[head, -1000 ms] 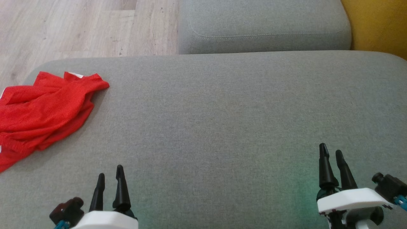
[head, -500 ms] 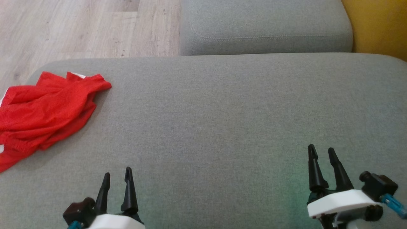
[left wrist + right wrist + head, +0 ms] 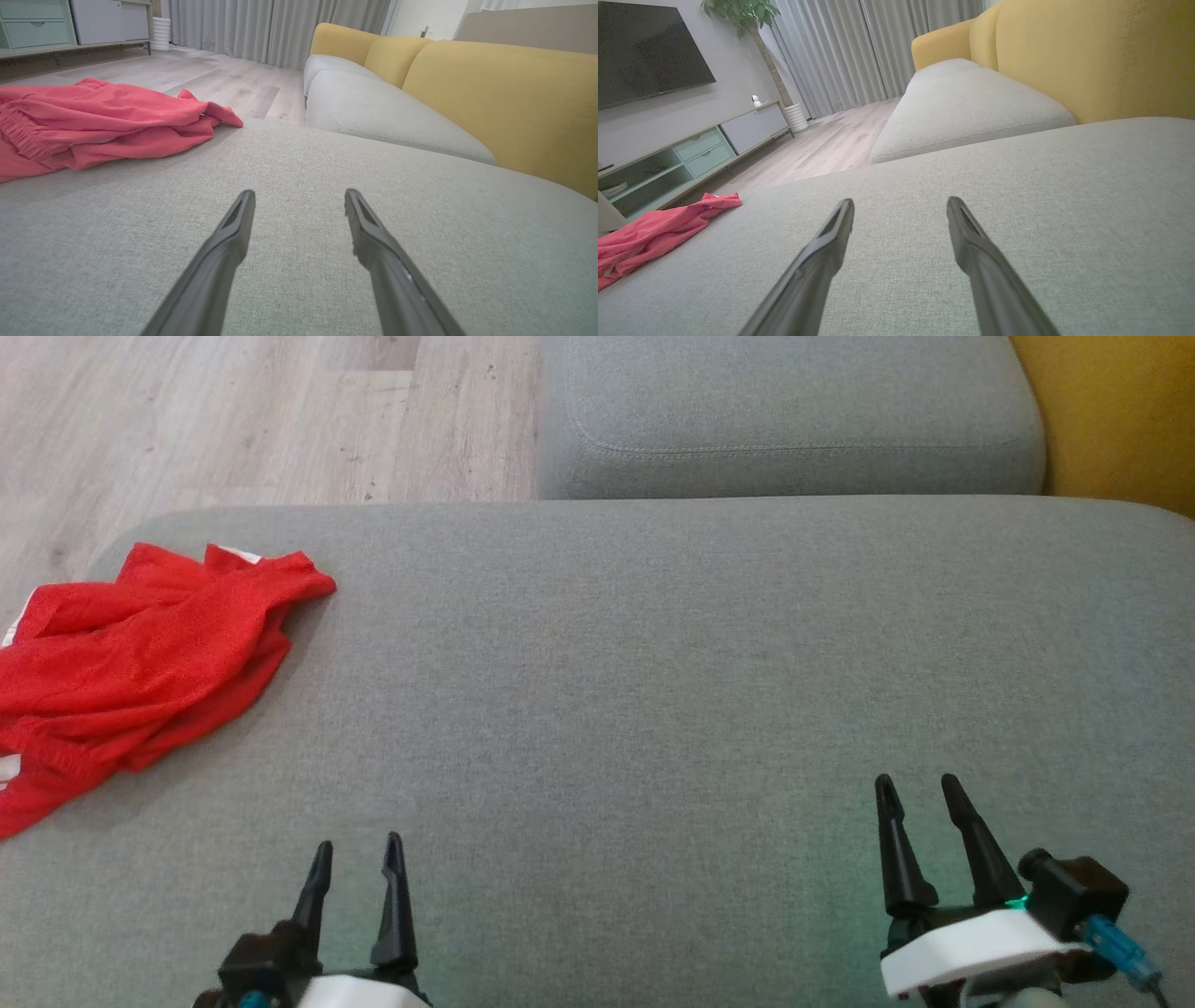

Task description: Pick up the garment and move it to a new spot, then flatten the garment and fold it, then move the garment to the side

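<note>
Nearest to you, at the bottom of the head view, the left gripper (image 3: 358, 843) sits lower left and the right gripper (image 3: 916, 781) lower right. Each is a white housing with two long, tapering black fingers pointing up the frame. Both pairs of fingers are spread with a clear gap, pinching nothing; in each wrist view you see bare cushion between the tips. Both are over the near seat cushion (image 3: 653, 691), a broad slab with rounded corners, covered in a grey, finely woven fabric that lies flat and unwrinkled.

Look to the left edge of the head view, at middle height, for the red garment (image 3: 140, 663). It lies crumpled on the cushion's far-left corner, well apart from both grippers, and its lower part runs out of the frame. The cloth is thin and mesh-like, piled in soft overlapping folds. There is a bit of white trim at its top edge, and a gathered, ribbed band shows in the left wrist view. Its long axis runs from the lower left to the upper right, ending in a blunt corner that points right, toward the cushion's middle.

Beyond, at the top centre, you have a second grey cushion (image 3: 794, 411) with a stitched seam following its edge. A mustard-yellow backrest (image 3: 1120, 411) takes the upper right corner, and pale wood-grain floor planks (image 3: 233, 411) the upper left.
</note>
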Robot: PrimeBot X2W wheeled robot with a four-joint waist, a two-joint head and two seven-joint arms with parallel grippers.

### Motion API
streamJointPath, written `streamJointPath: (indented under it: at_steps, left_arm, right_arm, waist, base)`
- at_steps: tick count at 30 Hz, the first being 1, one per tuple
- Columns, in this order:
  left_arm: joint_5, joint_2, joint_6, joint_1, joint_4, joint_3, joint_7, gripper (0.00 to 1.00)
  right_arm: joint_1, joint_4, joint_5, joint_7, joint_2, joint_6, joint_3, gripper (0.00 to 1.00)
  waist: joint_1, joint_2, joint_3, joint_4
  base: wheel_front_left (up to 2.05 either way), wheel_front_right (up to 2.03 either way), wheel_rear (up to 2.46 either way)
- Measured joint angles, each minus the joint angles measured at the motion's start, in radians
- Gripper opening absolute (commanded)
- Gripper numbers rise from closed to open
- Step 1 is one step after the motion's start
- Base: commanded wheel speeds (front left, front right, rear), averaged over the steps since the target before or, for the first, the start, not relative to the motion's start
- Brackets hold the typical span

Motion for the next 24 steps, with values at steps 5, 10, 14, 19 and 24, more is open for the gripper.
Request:
streamJointPath:
  at_steps: [5, 10, 14, 19, 24]
  left_arm:
    - [0.049, 0.001, 0.004, 0.000, 0.003, -0.011, -0.013, 1.00]
    - [0.095, 0.003, 0.018, 0.004, 0.006, -0.014, -0.023, 1.00]
    - [0.132, 0.007, 0.025, 0.020, 0.007, -0.018, -0.030, 1.00]
    - [0.168, 0.012, 0.035, 0.020, 0.009, -0.023, -0.030, 1.00]
    - [0.167, 0.015, 0.038, 0.020, 0.010, -0.025, -0.021, 1.00]
  right_arm:
    - [0.000, 0.001, -0.058, -0.012, 0.000, 0.000, 0.011, 1.00]
    - [0.000, 0.008, -0.114, -0.025, 0.000, 0.000, 0.019, 1.00]
    - [0.000, 0.013, -0.155, -0.040, -0.001, 0.000, 0.023, 1.00]
    - [0.000, 0.016, -0.196, -0.049, -0.001, 0.000, 0.029, 1.00]
    - [0.000, 0.021, -0.196, -0.050, -0.001, 0.000, 0.029, 1.00]
  waist:
    - [0.0000, 0.0000, -0.001, 0.003]
    - [0.0000, 0.0000, 0.000, 0.007]
    - [0.0000, 0.0000, 0.000, 0.010]
    - [0.0000, 0.0000, 0.000, 0.012]
    - [0.0000, 0.0000, 0.001, 0.012]
  base:
    - [0.00, 0.00, 0.00]
    - [0.00, 0.00, 0.00]
    - [0.00, 0.00, 0.00]
    - [0.00, 0.00, 0.00]
    - [0.00, 0.00, 0.00]
